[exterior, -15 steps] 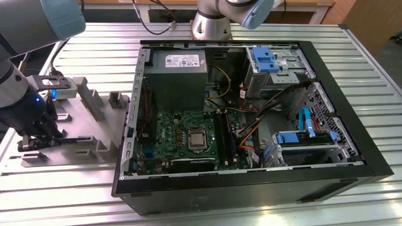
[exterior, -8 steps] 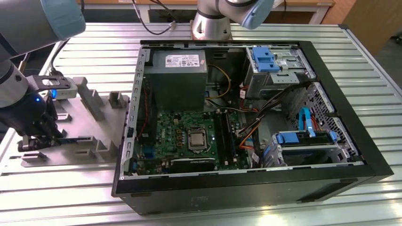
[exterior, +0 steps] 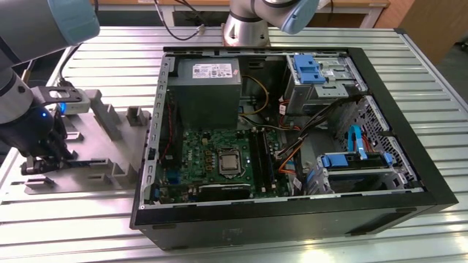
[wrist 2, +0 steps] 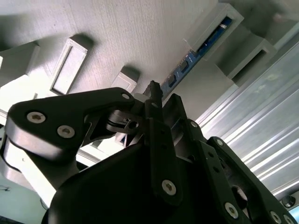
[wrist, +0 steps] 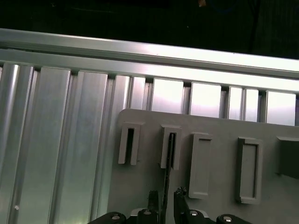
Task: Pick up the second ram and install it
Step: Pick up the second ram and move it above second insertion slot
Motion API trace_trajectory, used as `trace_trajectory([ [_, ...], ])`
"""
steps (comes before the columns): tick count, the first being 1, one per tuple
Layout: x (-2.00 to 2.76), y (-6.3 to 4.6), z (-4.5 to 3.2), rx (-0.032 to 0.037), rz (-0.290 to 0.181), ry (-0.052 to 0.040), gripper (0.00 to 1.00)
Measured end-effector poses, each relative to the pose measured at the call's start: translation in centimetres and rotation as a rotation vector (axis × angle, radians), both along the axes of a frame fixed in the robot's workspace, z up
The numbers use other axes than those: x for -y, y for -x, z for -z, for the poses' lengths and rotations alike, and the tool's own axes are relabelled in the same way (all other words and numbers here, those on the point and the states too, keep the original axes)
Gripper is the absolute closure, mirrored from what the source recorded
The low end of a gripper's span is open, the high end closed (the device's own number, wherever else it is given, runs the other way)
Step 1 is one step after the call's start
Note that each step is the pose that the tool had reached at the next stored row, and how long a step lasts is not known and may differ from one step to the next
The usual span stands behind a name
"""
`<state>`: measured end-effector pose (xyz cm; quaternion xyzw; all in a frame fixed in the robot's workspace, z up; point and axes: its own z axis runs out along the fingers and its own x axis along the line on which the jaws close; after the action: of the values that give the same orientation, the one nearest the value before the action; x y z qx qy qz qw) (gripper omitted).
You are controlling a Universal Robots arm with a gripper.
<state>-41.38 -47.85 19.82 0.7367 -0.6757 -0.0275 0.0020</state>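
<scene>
Second ram (wrist: 167, 158): one, standing on edge in a slotted block, between the fingers of my gripper (wrist: 166, 191), which stand apart on either side without pinching it. Risk, I judge: an off-centre squeeze tilts it and jams it in the slot. Computer case (exterior: 292, 219): one, well off to my gripper's side. Fixture plate (wrist: 224, 123): one, beneath the gripper. Fixture blocks (wrist: 201, 163): I count five in the first wrist view.

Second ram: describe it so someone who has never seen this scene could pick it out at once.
Beside the open computer case, on the exterior view's left, lies a grey fixture plate with slotted blocks. The second ram stands on edge in one of those slots, with the open gripper straddling it. Unlike the plain grey blocks around it, it is a thin blue circuit board.
</scene>
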Motion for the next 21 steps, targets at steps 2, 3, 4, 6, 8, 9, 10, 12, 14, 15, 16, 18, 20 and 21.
trace_trajectory([
  [2,-0.01,0.0,0.01,-0.0001,0.0,-0.0001,0.73],
  [3,-0.02,0.0,0.01,0.0,0.0,-0.0001,0.73],
  [4,-0.04,0.0,0.0,-0.0001,0.0,0.0,0.73],
  [6,-0.06,0.0,0.0,-0.0001,0.0,0.0,0.73],
  [8,-0.08,0.0,-0.02,-0.0002,0.0,0.0,0.73],
  [9,-0.08,0.0,-0.1,-0.0005,0.0,0.0003,0.73],
  [10,-0.08,0.0,-0.14,-0.0002,0.0,0.0001,0.73],
  [12,-0.07,0.0,-0.16,0.0001,0.0,-0.0002,0.73],
  [14,0.04,-0.04,-0.17,-0.0001,0.0,0.0,0.73],
  [15,0.07,-0.06,-0.18,-0.0002,0.0,0.0,0.73],
  [16,0.06,-0.06,-0.17,-0.0001,0.0,-0.0003,0.73],
  [18,0.07,-0.06,-0.17,-0.0001,0.0,-0.0004,0.73],
  [20,0.07,-0.06,-0.17,-0.0001,0.0,-0.0005,0.73],
  [21,0.07,-0.06,-0.17,0.0,0.0,-0.0006,0.73],
])
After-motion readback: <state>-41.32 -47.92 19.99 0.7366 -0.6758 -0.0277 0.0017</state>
